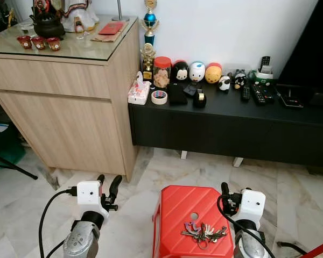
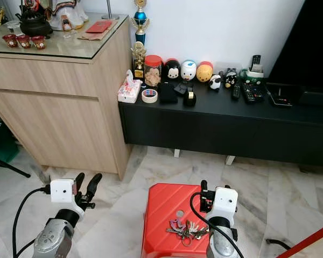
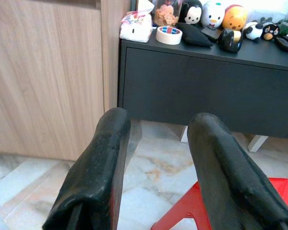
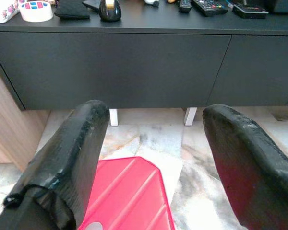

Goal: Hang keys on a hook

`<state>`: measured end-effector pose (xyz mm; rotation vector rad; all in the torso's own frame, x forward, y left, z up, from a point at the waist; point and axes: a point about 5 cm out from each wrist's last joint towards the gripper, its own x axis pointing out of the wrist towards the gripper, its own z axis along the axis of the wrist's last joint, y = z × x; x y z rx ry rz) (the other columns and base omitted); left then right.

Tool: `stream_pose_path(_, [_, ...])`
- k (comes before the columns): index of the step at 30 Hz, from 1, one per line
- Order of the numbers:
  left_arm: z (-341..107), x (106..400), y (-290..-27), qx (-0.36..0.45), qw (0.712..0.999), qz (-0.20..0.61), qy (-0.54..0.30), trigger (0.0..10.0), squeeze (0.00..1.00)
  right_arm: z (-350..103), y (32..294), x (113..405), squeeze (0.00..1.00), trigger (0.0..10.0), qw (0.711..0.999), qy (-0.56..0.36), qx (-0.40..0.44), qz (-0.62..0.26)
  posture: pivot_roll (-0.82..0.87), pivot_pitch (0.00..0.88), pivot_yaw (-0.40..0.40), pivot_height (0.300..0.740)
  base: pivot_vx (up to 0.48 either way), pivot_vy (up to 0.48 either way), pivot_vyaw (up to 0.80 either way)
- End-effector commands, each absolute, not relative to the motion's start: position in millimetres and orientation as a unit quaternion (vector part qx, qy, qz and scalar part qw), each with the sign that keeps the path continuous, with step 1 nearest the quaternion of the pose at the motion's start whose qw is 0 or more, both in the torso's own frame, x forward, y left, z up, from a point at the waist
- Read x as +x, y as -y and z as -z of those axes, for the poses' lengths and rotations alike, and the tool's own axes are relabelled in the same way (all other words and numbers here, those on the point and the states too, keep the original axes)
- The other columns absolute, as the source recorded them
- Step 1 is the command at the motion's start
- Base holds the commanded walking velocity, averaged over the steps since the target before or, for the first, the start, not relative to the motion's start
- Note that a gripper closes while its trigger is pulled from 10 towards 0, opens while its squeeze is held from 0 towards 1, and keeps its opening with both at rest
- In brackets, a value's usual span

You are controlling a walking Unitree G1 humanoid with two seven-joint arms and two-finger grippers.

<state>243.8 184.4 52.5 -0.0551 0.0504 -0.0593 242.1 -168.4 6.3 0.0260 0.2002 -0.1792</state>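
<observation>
Both pincers (image 3: pixel 153 191) (image 4: pixel 153 167) released; keys (image 1: pixel 203 233) flat on red stool (image 1: pixel 177 207), long axis left-right.

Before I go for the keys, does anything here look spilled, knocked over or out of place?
Nothing looks spilled or damaged. The one oddity is the keys: they lie in a loose bunch on the red stool on the floor, between the open left gripper and right gripper, not on a hook.

Red stool (image 1: pixel 177 215), blk TV bench (image 1: pixel 231 126), lt wood cabinet (image 1: pixel 64 113), white-grey marble floor (image 1: pixel 151 177).
</observation>
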Motion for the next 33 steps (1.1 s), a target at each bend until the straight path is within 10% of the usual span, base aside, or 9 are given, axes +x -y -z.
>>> stream_pose_path(1, [-49.6, 244.1, -184.3, -0.029, 0.999, 0.029, -0.034, 10.0, 0.0, -4.6, 170.2, 242.6, 0.0, 10.0, 0.99, -0.108, 0.011, 0.092, 0.04, 0.003, -0.059, 0.674, 0.0, 0.0, 0.0])
stream_pose_path(33, [-49.1, 247.5, -186.2, -0.03, 0.999, 0.018, -0.038, 10.0, 0.0, -0.3, 164.7, 242.3, 0.0, 10.0, 0.991, -0.11, 0.013, 0.077, 0.04, 0.008, -0.061, 0.647, 0.0, 0.0, 0.0])
